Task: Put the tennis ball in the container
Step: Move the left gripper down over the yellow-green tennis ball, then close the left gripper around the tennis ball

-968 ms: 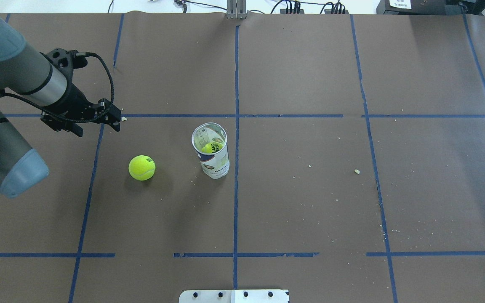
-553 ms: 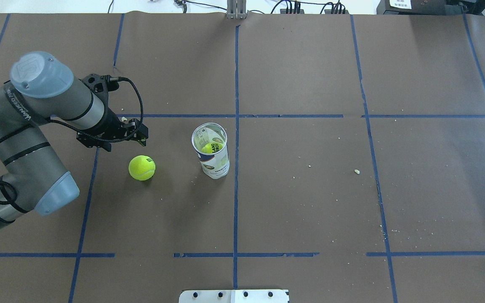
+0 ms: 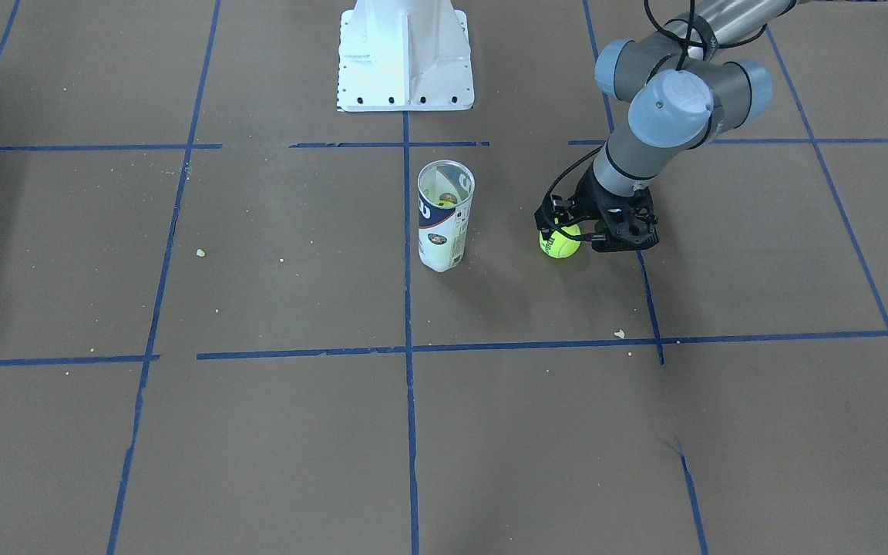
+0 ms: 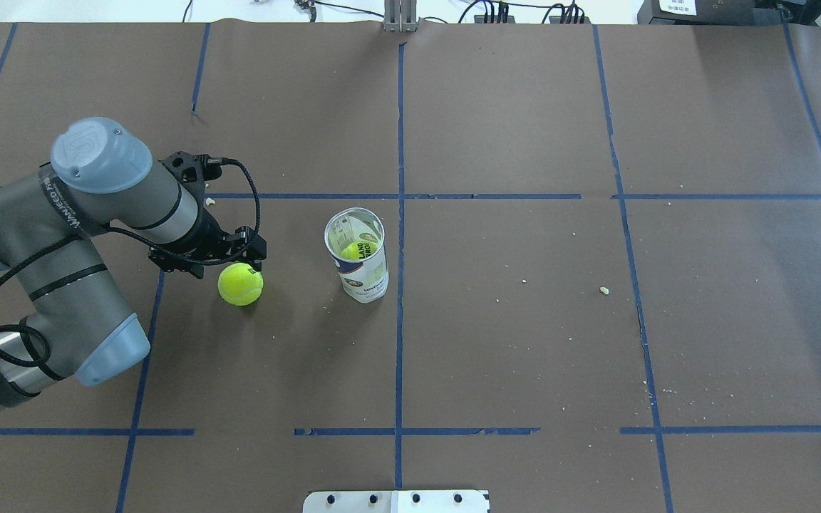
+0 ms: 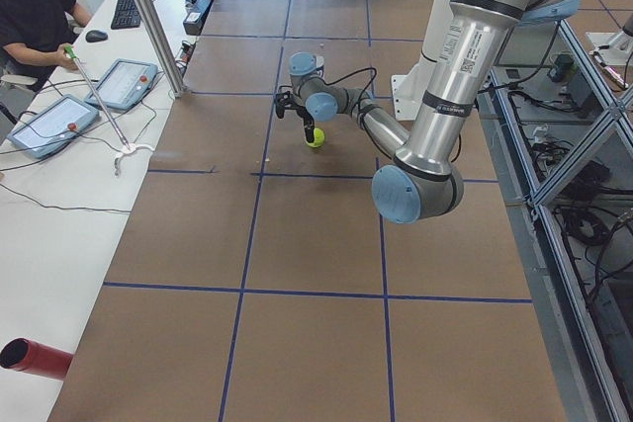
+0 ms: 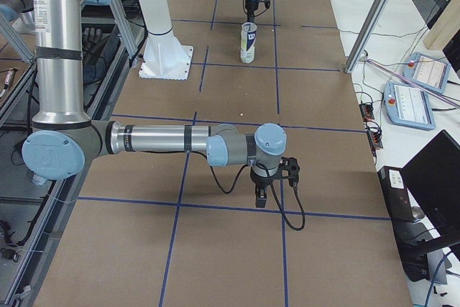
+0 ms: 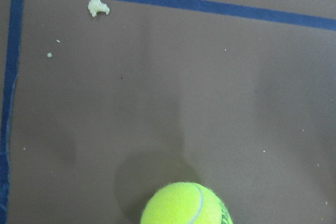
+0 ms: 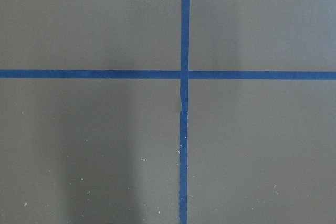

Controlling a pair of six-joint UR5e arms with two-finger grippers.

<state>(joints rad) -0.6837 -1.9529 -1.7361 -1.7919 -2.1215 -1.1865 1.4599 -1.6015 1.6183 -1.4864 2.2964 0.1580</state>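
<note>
L arm (image 4: 97,206) elbow-bent, wrist down; L tool (image 4: 239,260) just over tennis ball (image 4: 240,284), lying on surface (image 4: 524,356) near upright container (image 4: 358,256). Tool holds nothing; wide open. R tool (image 6: 269,188) points down, state can't tell.

Brown paper-covered table (image 4: 524,356), marked with blue tape grid lines (image 4: 400,107); scattered pale crumbs (image 4: 603,290). White side bench (image 5: 40,274), left of frame, carries two grey tablets (image 5: 126,81) and black keyboard (image 5: 127,7).
</note>
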